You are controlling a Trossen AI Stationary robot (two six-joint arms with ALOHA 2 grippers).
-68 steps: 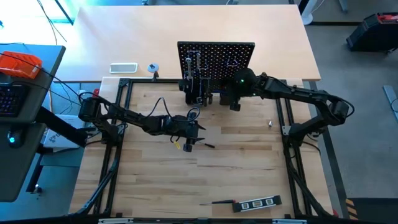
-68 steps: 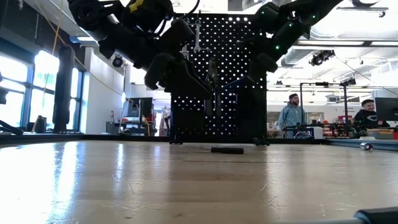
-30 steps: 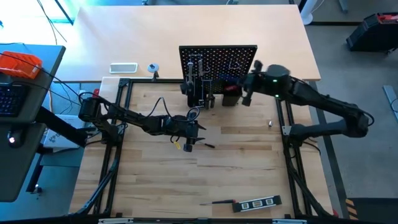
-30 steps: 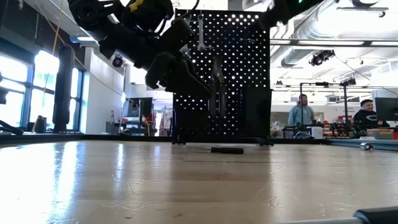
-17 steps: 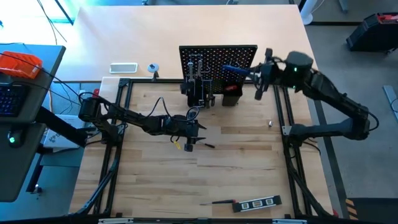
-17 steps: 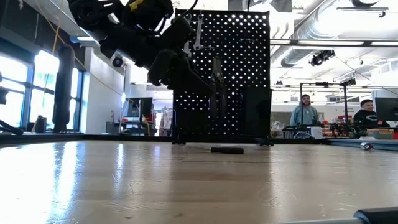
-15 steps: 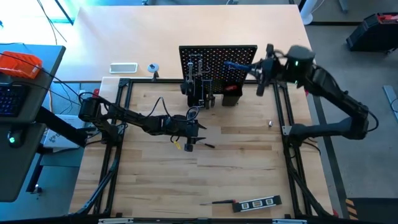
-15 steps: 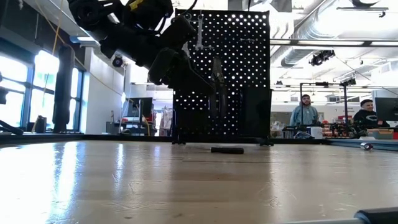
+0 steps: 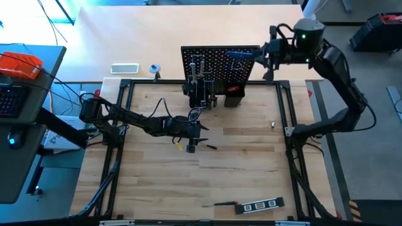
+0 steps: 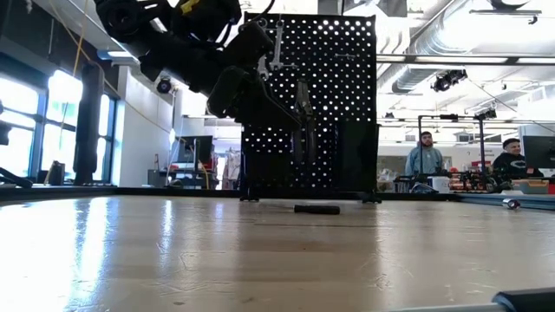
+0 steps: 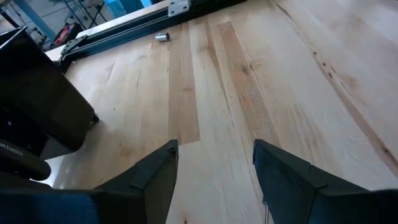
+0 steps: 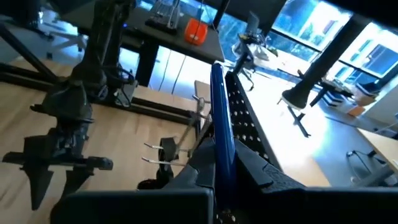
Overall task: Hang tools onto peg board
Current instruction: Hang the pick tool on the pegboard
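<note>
Bright, even overhead light on the pale wooden tabletop [image 9: 239, 163]; windows glare blue-white behind. In the low view the peg board [image 10: 310, 104] is a backlit silhouette; wrist views are soft, slightly blurred.

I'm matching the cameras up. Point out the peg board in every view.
High view: the peg board stands at the far middle of the table.
Low view: upright in the picture's middle, behind the left arm.
Left wrist view: not clearly in it.
Right wrist view: seen slantwise, beside the blue hex key.
Shared landmark: the left arm, except in its own wrist view.
</note>
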